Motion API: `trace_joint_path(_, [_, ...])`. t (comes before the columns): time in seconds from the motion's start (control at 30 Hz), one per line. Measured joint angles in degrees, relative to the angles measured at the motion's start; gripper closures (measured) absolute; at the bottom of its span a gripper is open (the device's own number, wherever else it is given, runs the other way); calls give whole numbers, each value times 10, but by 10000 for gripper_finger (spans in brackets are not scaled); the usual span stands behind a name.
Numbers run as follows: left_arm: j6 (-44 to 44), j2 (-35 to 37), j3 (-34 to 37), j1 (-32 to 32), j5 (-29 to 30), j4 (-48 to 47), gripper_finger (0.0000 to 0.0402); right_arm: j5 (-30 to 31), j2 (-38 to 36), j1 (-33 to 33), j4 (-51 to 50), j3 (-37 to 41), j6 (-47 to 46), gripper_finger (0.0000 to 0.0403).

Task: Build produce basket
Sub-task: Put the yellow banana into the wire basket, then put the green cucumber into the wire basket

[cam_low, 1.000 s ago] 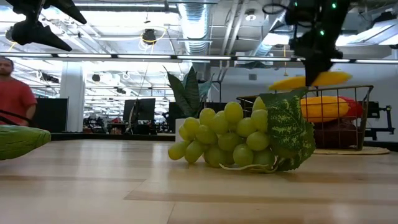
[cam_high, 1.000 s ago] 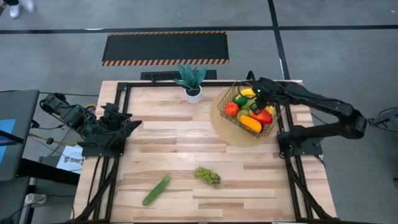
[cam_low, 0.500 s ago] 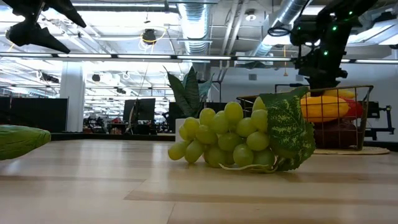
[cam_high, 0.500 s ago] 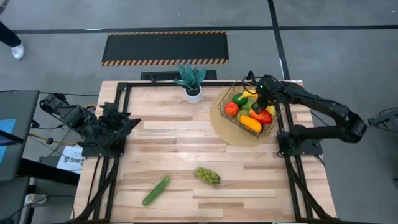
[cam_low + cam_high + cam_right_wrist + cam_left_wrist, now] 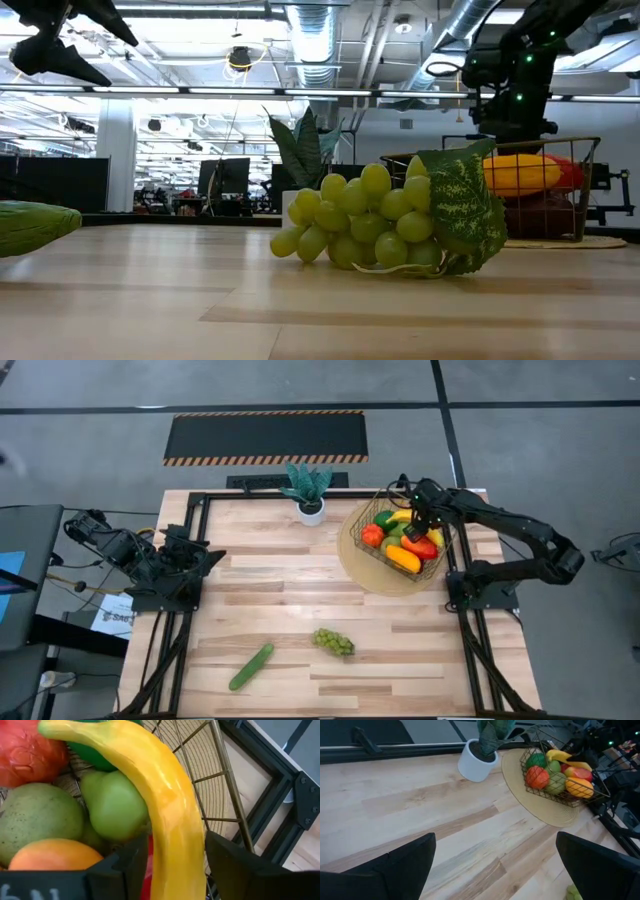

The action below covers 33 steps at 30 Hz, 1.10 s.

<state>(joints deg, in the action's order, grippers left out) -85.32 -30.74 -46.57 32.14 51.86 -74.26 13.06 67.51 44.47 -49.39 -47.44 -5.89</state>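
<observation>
1. The right hand (image 5: 419, 523) reaches down into the basket (image 5: 385, 499) at the far right of the worktop (image 5: 290, 610); in the right wrist view its two fingers (image 5: 125, 865) stand narrowly apart on either side of the banana (image 5: 160, 805), and whether they press it I cannot tell
2. The banana lies on top of the heap in the basket, over a green pear (image 5: 117, 802) and beside a red fruit (image 5: 27, 750)
3. The basket sits on a round tan mat (image 5: 375, 575) and also holds an orange-red pepper (image 5: 403, 558) and a red apple (image 5: 372, 535)
4. The grapes (image 5: 334, 642) lie on the near middle of the worktop, well apart from the basket
5. The cucumber (image 5: 251, 666) lies tilted to the left of the grapes, near the front edge
6. A potted plant (image 5: 309, 490) stands at the far edge, just left of the mat
7. The left hand (image 5: 205, 557) waits at the worktop's left side, fingers set wide apart over bare wood
</observation>
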Motion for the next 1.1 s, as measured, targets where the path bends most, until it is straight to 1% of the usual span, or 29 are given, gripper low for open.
trace_joint_path(0.1, [0,0,0,0,0,0,3,-9,0,0,-5,-3,2,168])
trace_joint_path(0.17, [0,0,0,0,0,-1,3,-11,0,1,-22,-20,14,159])
trace_joint_path(0.27, [0,0,0,0,-1,-1,3,-14,-1,1,-53,-71,28,154])
trace_joint_path(0.33, [0,0,0,0,-2,-1,3,-20,-1,-4,-72,-120,27,153])
trace_joint_path(0.4, [0,0,0,0,-2,-1,3,-58,-2,-16,-76,-170,13,153])
trace_joint_path(0.47, [0,0,0,0,-3,0,3,-121,-2,-42,-64,-211,-13,153])
trace_joint_path(0.53, [0,0,0,0,-6,0,3,-170,1,-90,-28,-236,-33,153])
trace_joint_path(0.57, [1,0,0,0,-6,0,3,-181,5,-122,-4,-243,-42,153])
trace_joint_path(0.7, [7,0,0,0,-16,0,3,-177,47,-270,122,-246,-61,153])
trace_joint_path(0.8, [13,0,0,0,-34,0,3,-175,110,-370,241,-246,-56,153])
trace_joint_path(0.87, [15,0,0,0,-47,0,3,-176,157,-426,318,-245,-37,153])
trace_joint_path(0.97, [21,0,0,0,-57,0,3,-177,233,-486,407,-261,4,153])
trace_joint_path(1.03, [27,0,0,0,-64,0,3,-177,284,-515,430,-294,39,153])
trace_joint_path(1.1, [31,0,0,0,-67,0,3,-176,337,-538,432,-336,69,153])
